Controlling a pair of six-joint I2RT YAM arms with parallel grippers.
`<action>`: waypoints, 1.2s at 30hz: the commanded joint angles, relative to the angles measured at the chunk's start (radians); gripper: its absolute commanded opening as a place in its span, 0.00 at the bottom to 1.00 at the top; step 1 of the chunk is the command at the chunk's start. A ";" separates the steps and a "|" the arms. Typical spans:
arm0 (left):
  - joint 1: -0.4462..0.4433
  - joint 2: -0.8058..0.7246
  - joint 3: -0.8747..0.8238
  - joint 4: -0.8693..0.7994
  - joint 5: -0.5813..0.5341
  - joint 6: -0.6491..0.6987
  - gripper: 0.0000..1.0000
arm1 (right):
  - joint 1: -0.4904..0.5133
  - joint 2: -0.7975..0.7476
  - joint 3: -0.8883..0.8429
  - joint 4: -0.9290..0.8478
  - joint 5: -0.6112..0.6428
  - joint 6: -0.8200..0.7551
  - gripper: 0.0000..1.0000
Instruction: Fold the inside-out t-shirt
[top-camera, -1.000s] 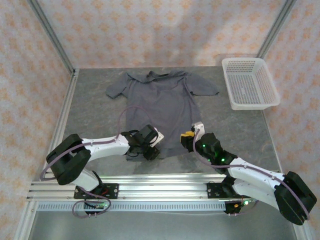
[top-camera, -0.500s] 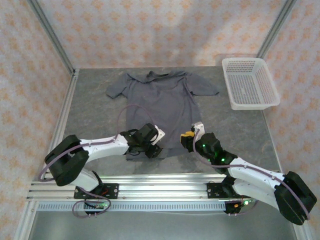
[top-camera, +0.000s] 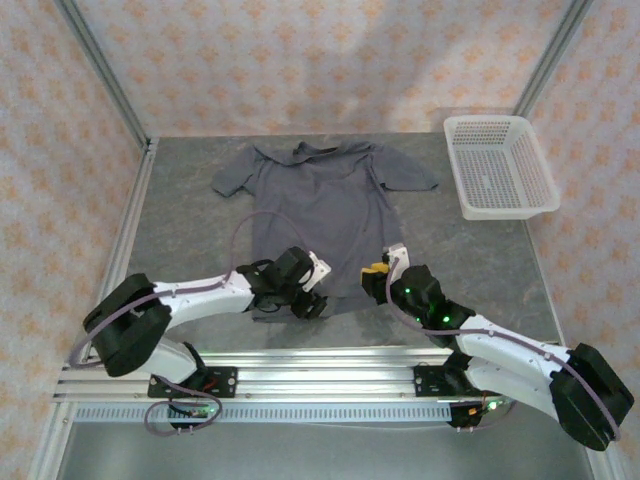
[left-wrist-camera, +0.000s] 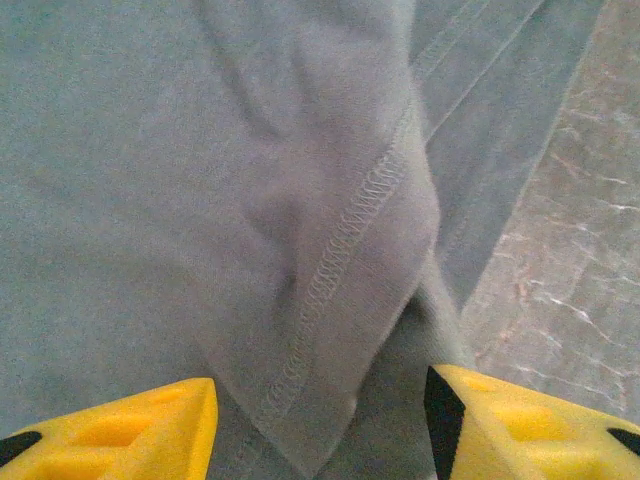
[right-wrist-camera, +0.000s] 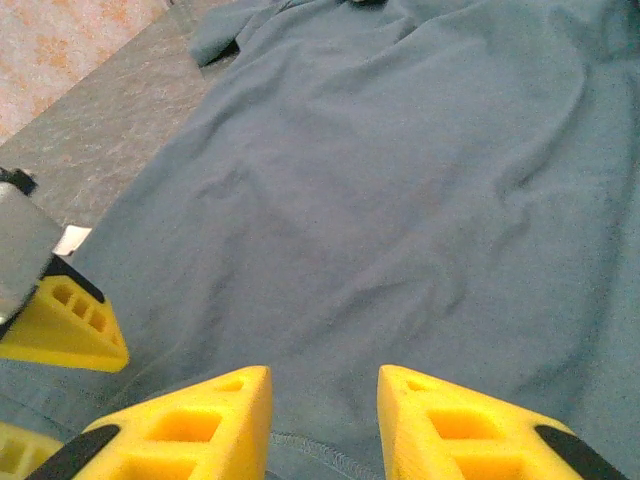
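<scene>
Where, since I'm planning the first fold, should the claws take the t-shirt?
At the near hem, one claw toward each corner, coming low from the arms' side. The t-shirt lies flat, collar far and hem nearest the bases. The hem's stitched edge is bunched up between the left claw's open fingers, giving an edge to pinch. The right claw hovers open by the hem.

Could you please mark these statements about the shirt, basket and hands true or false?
1. The t-shirt lies spread out on the table. True.
2. The t-shirt is in the basket. False: the basket stands apart from it, at the far right.
3. The left hand and the right hand are both at the hem. True.
4. The left hand is shut. False: its fingers stand apart over a hem fold.
</scene>
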 joint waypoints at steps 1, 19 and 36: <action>-0.002 0.026 0.037 0.019 -0.062 0.008 0.55 | -0.005 -0.016 0.024 -0.003 -0.008 -0.009 0.33; 0.006 0.040 0.030 0.108 -0.103 -0.036 0.39 | -0.005 -0.028 0.024 -0.017 -0.003 -0.008 0.33; 0.064 -0.143 0.027 0.095 0.006 -0.069 0.00 | 0.003 0.043 0.158 -0.152 -0.211 -0.529 0.73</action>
